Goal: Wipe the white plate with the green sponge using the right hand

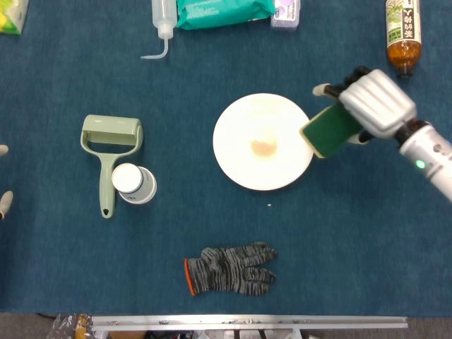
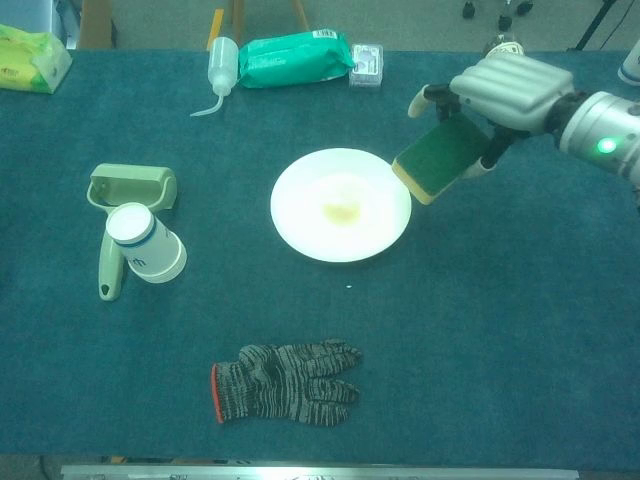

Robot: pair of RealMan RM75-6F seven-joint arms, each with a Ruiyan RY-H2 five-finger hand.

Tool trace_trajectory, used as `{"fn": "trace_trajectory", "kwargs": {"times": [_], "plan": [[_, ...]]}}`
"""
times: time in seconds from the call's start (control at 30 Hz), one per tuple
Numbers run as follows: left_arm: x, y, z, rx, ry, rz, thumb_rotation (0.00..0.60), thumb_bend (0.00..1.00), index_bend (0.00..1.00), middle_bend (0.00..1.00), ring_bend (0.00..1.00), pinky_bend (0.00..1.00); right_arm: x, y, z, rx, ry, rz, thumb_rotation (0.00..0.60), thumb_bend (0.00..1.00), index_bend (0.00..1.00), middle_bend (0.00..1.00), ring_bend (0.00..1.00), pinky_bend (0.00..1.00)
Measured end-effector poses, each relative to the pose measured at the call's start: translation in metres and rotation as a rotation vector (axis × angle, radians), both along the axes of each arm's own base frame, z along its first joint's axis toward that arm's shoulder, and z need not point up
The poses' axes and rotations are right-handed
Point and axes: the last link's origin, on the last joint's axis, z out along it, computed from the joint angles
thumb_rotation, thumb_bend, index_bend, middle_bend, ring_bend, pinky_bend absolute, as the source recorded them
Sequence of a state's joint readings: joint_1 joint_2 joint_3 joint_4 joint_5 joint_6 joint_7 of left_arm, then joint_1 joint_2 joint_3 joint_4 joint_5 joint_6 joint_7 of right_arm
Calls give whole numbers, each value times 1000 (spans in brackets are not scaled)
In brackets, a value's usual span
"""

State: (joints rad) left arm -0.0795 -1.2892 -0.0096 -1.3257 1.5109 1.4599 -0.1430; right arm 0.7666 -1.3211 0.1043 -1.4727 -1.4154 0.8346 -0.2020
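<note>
The white plate [image 1: 263, 141] [image 2: 340, 204] lies at the table's middle with a small yellowish smear at its centre. My right hand [image 1: 374, 102] [image 2: 508, 92] holds the green sponge [image 1: 329, 131] [image 2: 438, 158], which has a yellow edge. The sponge hangs tilted in the air over the plate's right rim. Only the fingertips of my left hand [image 1: 3, 201] show, at the far left edge of the head view, nothing between them.
A green roller [image 1: 109, 145] and a white cup [image 1: 133, 182] lie left of the plate. A striped glove [image 1: 229, 269] lies in front. A squeeze bottle [image 1: 161, 21], teal packet [image 1: 222, 10] and brown bottle [image 1: 402, 32] line the far side.
</note>
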Motion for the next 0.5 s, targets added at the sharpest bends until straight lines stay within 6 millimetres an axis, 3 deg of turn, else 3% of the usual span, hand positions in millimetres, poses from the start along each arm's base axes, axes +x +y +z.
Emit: {"fn": "trace_trajectory", "kwargs": {"times": [0.5], "plan": [[-3,-1,0,1,-19,-9,600,269,235,190,176,340,39,-23,-46,72,97,58,600,0,283,529,395,309]]}}
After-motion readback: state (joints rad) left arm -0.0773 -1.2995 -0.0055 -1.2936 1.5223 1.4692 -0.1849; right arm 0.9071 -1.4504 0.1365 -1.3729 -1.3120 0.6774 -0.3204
